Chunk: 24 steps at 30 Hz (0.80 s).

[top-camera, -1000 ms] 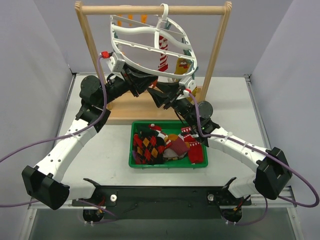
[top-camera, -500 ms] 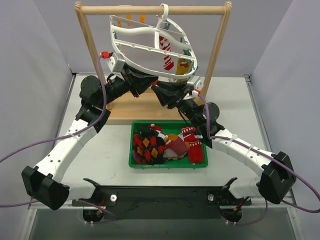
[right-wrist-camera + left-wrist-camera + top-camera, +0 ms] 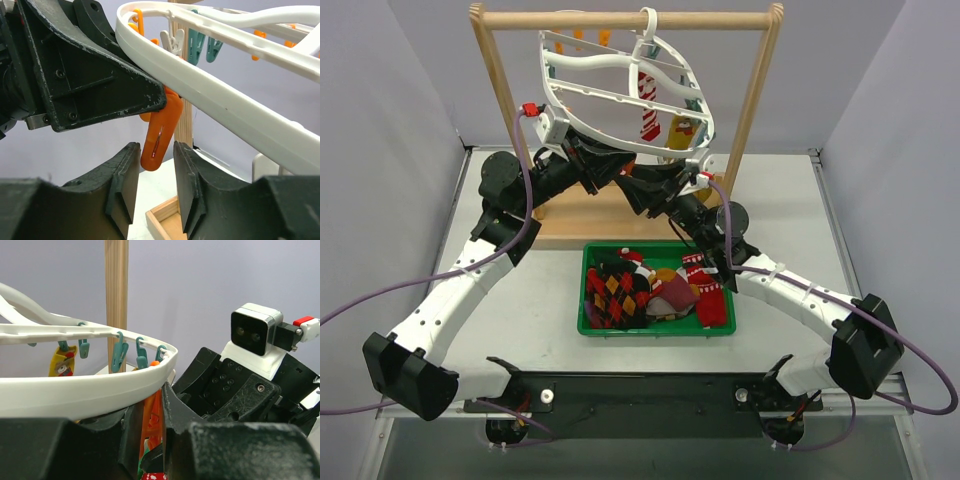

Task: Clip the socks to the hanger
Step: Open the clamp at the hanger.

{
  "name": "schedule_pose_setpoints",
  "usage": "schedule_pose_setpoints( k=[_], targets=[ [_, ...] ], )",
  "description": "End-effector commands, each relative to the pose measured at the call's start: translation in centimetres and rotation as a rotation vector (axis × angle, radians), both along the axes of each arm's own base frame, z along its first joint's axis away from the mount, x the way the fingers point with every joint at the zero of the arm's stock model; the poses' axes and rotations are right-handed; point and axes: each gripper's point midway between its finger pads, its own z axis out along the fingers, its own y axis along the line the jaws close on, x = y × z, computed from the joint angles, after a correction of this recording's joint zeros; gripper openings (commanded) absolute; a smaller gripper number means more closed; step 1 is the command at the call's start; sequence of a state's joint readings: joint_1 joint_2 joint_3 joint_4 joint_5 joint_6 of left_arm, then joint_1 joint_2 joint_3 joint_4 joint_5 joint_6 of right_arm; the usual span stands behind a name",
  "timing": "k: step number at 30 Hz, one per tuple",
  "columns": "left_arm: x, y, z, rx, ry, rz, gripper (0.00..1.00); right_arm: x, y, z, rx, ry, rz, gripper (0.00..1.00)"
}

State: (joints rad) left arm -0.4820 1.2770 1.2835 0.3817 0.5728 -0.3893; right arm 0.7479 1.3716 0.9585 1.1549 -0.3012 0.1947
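Observation:
The white oval hanger [image 3: 620, 95] hangs by its hook from a wooden bar. On its far side a red-white striped sock [image 3: 648, 120] and a yellow sock [image 3: 680, 130] dangle from clips. More socks [image 3: 655, 290] lie piled in a green bin. Under the hanger's near rim [image 3: 75, 390], my left gripper [image 3: 150, 435] is shut on an orange clip [image 3: 151, 420]. My right gripper [image 3: 156, 170] faces it, open. Its fingers [image 3: 125, 185] stand on either side of that clip's lower end [image 3: 160, 130], apart from it. In the top view the two grippers [image 3: 610, 170] [image 3: 638, 185] meet nose to nose.
The wooden rack has two posts [image 3: 755, 95] and a flat base [image 3: 590, 215] just behind the green bin [image 3: 585, 300]. Teal clips [image 3: 120, 352] and further orange clips [image 3: 259, 34] hang along the hanger's rim. Grey walls close in on both sides of the table.
My right gripper has risen and shifted slightly left towards the left gripper and the orange clip. The hanger has swayed a little. The left arm has held its place.

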Motion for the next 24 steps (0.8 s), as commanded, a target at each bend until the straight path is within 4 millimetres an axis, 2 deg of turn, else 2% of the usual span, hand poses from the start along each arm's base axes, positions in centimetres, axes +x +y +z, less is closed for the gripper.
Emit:
schedule_pose_setpoints(
  k=[1,3,9,11,15,17,21,24],
  targets=[
    [-1.6,0.7,2.0,-0.035,-0.04,-0.008,0.05,-1.9,-0.9,5.6,0.137,-0.124,0.034,0.31],
    [-1.5,0.8,1.9,-0.033,-0.034,-0.005,0.04,-2.0,-1.1,5.9,0.146,-0.131,0.026,0.28],
    [-1.4,1.4,1.7,-0.034,-0.023,0.011,0.04,-1.9,-2.0,6.6,0.179,-0.124,-0.006,0.04],
    [-1.5,1.6,1.6,-0.036,-0.018,0.012,0.03,-1.8,-2.3,6.7,0.181,-0.113,-0.017,0.0],
    [-1.5,1.8,0.9,-0.03,-0.001,0.012,0.03,-1.5,-2.6,6.7,0.18,-0.098,-0.04,0.0],
    [-1.6,1.7,0.8,-0.026,0.001,0.009,0.1,-1.4,-2.6,6.7,0.171,-0.096,-0.049,0.0],
    [-1.5,1.6,0.8,-0.025,0.0,0.002,0.35,-1.2,-2.6,6.4,0.137,-0.087,-0.07,0.0],
    [-1.6,1.3,1.0,-0.024,-0.005,-0.013,0.4,-1.2,-2.6,6.4,0.126,-0.086,-0.077,0.0]
  ],
)
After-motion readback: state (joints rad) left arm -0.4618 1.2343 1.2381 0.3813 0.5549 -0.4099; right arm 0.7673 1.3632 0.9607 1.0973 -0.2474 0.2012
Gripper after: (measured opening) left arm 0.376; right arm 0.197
